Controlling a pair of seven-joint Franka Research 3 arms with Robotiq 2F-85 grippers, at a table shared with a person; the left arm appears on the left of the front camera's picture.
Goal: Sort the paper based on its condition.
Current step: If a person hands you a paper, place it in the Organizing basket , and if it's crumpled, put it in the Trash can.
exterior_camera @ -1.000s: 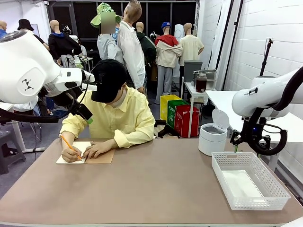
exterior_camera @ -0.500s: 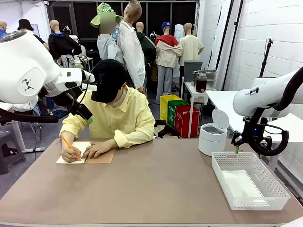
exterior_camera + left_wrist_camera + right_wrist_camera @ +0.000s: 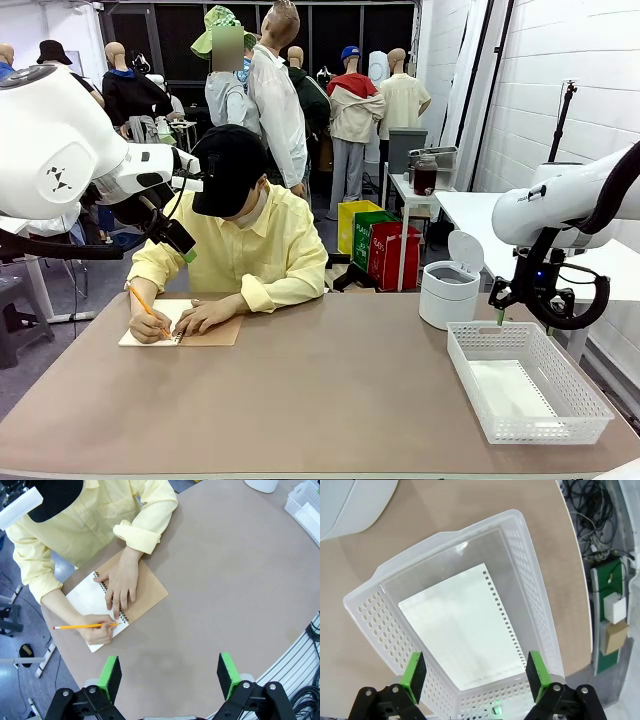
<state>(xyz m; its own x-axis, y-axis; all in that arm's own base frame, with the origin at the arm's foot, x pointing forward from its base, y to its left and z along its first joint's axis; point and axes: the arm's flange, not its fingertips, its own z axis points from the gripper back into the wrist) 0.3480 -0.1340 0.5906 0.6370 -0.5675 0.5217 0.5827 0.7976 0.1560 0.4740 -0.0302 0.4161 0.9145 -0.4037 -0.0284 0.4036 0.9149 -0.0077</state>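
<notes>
Paper (image 3: 460, 630), one smooth white sheet with a row of punched holes along one long edge, lies flat on the bottom of a white perforated basket (image 3: 470, 368). The basket stands by the right edge of the desk (image 3: 330, 400), towards its near right corner. The right gripper (image 3: 475, 672) hangs above the far end of that basket with its green-padded fingers spread wide, gripping nothing. A white lidded bin (image 3: 447, 290) stands just beyond the basket, its lid tipped up.

At the far left corner of the desk a person (image 3: 250, 250) in a yellow shirt bends over a spiral notebook (image 3: 150, 587) (brown card cover folded out, white page showing). One hand (image 3: 120, 587) lies flat across the spiral. The other hand (image 3: 97, 632) holds a yellow pencil (image 3: 85, 626) on the page. The left gripper (image 3: 170, 675) hovers high above bare desk near the notebook, with jaws fully apart and empty.
</notes>
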